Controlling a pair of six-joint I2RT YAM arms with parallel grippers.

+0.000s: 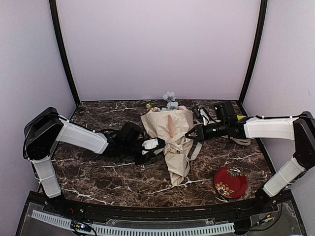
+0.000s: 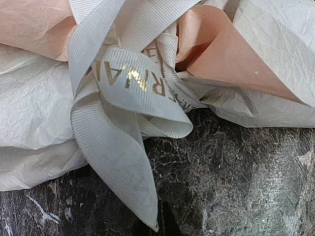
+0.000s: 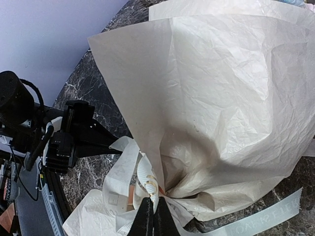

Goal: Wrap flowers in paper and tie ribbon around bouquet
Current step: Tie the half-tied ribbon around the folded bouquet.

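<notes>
Centrally on the dark marble bench (image 1: 98, 177) lies the bouquet (image 1: 170, 135), with the flowers (image 1: 170, 101) at its far end and the paper (image 3: 221, 98) narrowing toward the near edge. The ribbon (image 2: 133, 83), printed with gold letters, bunches in loose loops at the paper's gathered waist, and one tail trails onto the bench on the right.

The left end effector (image 1: 158, 144) reaches in from the left, closed, with its tip at a length of ribbon to the left of that waist. Paper folds and ribbon loops crowd its own camera, so I cannot tell whether it pinches anything. The right end effector (image 3: 152, 209) is pressed closed, its tips at the ribbon loops.

A red flowered plate (image 1: 230, 182) sits well apart, near the right front corner.
</notes>
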